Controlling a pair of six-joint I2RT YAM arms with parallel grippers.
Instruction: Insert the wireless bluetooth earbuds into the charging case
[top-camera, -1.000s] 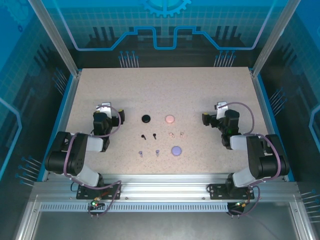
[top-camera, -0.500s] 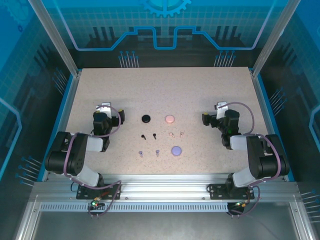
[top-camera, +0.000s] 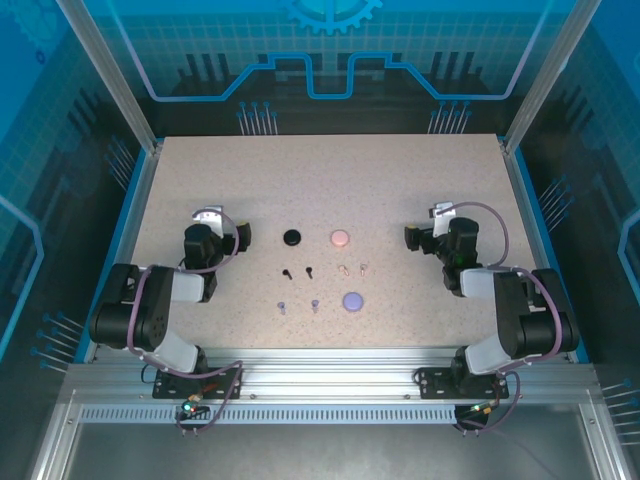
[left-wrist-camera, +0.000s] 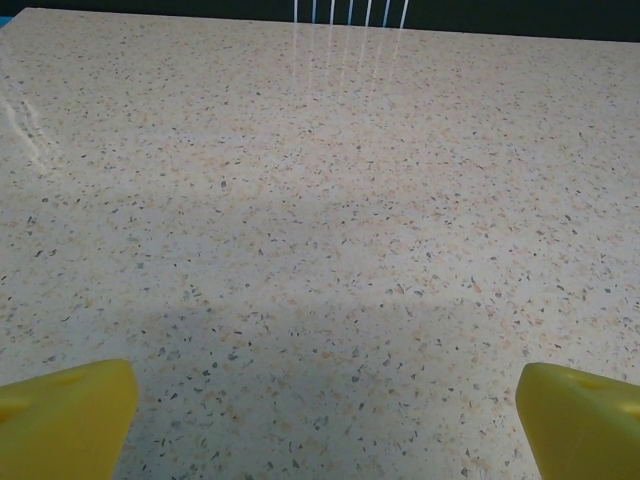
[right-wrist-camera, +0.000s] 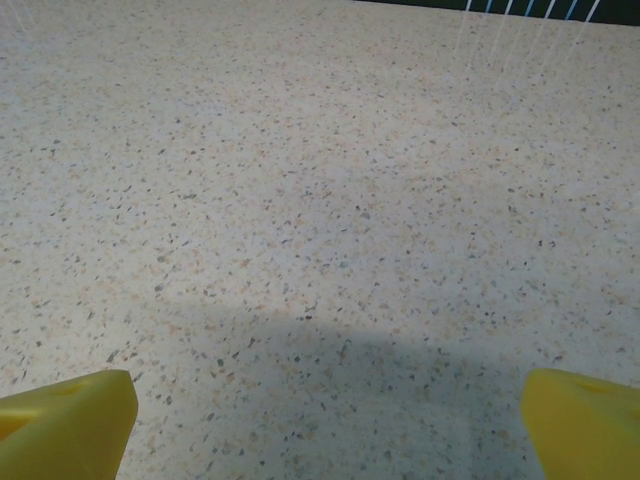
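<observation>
Three round charging cases lie mid-table: a black case (top-camera: 291, 237), a pink case (top-camera: 340, 238) and a purple case (top-camera: 352, 300), all lidded. Between them lie the earbuds in pairs: black earbuds (top-camera: 287, 272), pale pink earbuds (top-camera: 344, 269) and purple earbuds (top-camera: 282, 308). My left gripper (top-camera: 212, 222) hovers at the left, well clear of them, pointing to the far edge. Its yellow fingertips (left-wrist-camera: 70, 412) stand wide apart, so the left gripper (left-wrist-camera: 325, 420) is open over bare tabletop. My right gripper (top-camera: 440, 218) mirrors it at the right, and the right gripper (right-wrist-camera: 328, 420) is open and holds nothing.
The speckled table (top-camera: 330, 180) has a blue raised border and metal posts at its far corners. Both arms are folded back near their bases at the near edge. Rows of white pins (left-wrist-camera: 350, 12) stand beyond the far edge.
The left wrist has shifted very slightly. The right arm, cases and earbuds have not moved.
</observation>
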